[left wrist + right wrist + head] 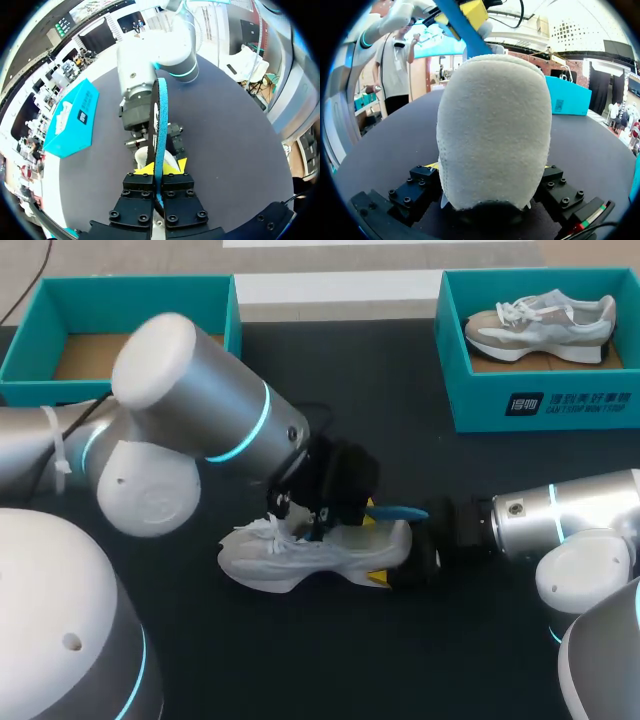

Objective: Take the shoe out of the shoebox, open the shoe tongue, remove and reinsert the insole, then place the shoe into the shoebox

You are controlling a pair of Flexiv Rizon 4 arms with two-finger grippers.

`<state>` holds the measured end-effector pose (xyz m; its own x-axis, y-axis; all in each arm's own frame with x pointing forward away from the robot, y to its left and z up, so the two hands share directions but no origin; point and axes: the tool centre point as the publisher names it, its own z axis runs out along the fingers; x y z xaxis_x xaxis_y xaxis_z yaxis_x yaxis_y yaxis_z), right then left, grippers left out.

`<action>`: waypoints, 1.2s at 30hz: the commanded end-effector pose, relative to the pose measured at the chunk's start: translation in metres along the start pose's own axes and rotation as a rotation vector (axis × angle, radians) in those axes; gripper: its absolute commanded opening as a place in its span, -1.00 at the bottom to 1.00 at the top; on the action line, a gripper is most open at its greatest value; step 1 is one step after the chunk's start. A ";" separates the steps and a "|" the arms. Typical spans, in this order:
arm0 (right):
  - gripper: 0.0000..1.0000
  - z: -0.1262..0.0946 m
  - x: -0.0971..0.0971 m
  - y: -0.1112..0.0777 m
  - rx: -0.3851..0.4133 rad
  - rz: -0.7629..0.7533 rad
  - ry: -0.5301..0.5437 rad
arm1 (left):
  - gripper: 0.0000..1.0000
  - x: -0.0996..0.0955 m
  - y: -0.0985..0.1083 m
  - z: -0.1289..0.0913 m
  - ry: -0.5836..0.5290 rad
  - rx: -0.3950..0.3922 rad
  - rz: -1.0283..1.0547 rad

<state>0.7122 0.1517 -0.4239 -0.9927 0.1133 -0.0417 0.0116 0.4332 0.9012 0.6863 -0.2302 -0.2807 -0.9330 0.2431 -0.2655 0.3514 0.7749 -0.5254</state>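
The left fingers (pixel 143 170) pinch the blue insole (pixel 160 120) edge-on, mostly hiding the shoe (pixel 492 130). The right fingers (pixel 410 566) clasp its heel, which nearly covers their yellow tips.

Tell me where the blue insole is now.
The thin blue insole is mid-table in the head view, pinched by the left gripper above the heel of the white sneaker.

left tool (pixel 161 168): pinching insole (pixel 159 120) | right tool (pixel 490 170): clamping shoe (pixel 492 125) heel, low
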 end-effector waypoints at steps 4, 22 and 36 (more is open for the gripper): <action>-1.00 0.010 -0.003 -0.005 0.005 0.000 -0.002 | -1.00 -0.015 -0.020 -0.050 0.130 0.004 -0.014; -1.00 0.010 -0.003 -0.005 0.005 0.000 -0.002 | -1.00 -0.039 -0.048 -0.114 0.382 0.277 -0.056; -1.00 0.010 -0.003 -0.005 0.005 0.000 -0.002 | -1.00 -0.048 -0.073 -0.153 0.335 0.407 -0.026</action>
<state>0.7122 0.1517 -0.4239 -0.9927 0.1133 -0.0418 0.0115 0.4332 0.9012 0.6976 -0.2129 -0.1052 -0.8879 0.4600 -0.0012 0.2667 0.5127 -0.8161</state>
